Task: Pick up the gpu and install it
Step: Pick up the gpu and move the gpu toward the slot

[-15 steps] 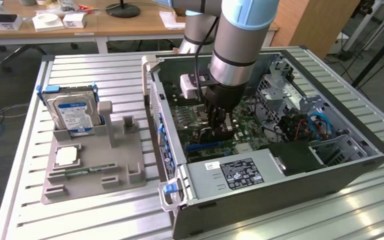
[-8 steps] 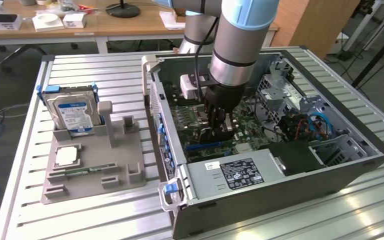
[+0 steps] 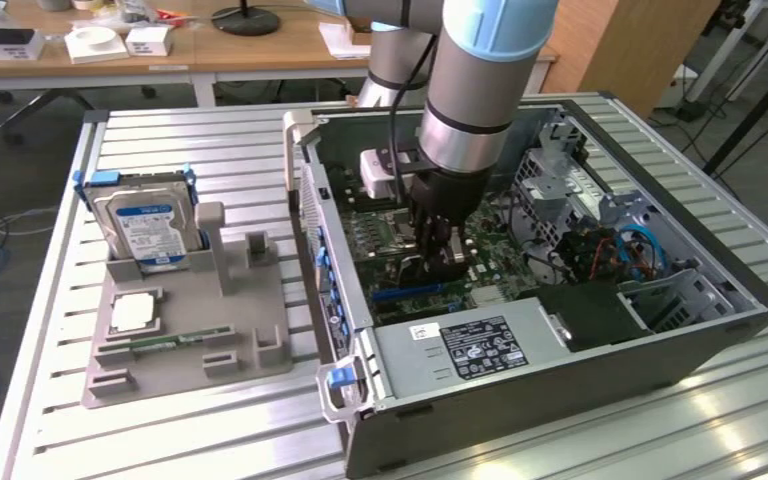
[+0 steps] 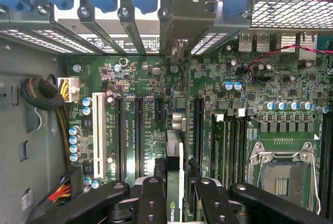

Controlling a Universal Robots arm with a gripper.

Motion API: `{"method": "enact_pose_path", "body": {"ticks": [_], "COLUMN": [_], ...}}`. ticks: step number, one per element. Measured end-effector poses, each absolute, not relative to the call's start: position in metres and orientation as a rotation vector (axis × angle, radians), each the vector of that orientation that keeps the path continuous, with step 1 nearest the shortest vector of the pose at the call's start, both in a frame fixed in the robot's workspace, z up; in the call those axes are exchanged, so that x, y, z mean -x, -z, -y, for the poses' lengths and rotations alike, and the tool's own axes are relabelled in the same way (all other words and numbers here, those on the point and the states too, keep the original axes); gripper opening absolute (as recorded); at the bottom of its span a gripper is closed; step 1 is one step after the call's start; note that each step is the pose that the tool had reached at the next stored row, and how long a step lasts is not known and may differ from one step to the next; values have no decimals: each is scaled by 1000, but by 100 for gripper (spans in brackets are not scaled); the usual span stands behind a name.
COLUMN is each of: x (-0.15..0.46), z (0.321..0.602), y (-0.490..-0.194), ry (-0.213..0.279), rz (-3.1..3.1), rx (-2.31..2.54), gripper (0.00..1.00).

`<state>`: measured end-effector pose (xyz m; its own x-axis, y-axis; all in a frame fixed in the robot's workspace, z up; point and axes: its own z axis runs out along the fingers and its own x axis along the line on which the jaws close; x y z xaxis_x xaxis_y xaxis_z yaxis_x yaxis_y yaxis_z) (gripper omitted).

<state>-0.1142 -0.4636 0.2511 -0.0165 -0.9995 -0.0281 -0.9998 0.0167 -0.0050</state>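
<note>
Fingers of the gripper pinch the gpu from both sides, and in the wrist view we see the card edge-on between the black links, its narrow pale-and-dark edge running up toward the motherboard. We see it standing over the row of long expansion slots, in line with the metal bracket at the case's rear wall, though we cannot tell whether its lower edge is already seated in a slot or just above it. In the exterior view we find the arm reaching straight down into the open computer case, with the gripper low over the green board near a blue slot. We note a white slot and several black ones beside the card, an empty processor socket well apart from it, and a bundle of yellow and black wires at the case's edge. On the exterior view's left, outside the case, we see a grey holder tray on the slatted metal table; it carries a hard drive with a blue label standing upright, a processor chip lying flat, and a narrow green memory stick in its groove. The power supply with its dark label sits in the near corner of the case.
</note>
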Motion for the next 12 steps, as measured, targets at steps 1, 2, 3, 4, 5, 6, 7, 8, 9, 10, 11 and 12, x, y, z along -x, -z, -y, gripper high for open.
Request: {"method": "enact_pose_path", "body": {"ticks": [1,2,3,4,5,6,7,8,9,10,11,12], "x": [114,114,114,114,114,114,114,114,114,114,114,114], "z": [463,463,462,462,462,462,462,462,462,463,463,463], "y": [-251,-251,-251,-251,-251,-250,-250,-250,-250,-250,-250,-250], "ry": [-25,-25,-25,-25,-25,-25,-25,-25,-25,-25,-25,-25], "rz": [-2223,-2223,-2223,-2223,-2223,-2223,-2223,-2223,-2223,-2223,-2223,-2223], "rx": [2186,2186,2186,2186,2186,2186,2186,2186,2186,2186,2186,2186], "gripper": [26,26,26,26,26,26,26,26,26,26,26,26]}}
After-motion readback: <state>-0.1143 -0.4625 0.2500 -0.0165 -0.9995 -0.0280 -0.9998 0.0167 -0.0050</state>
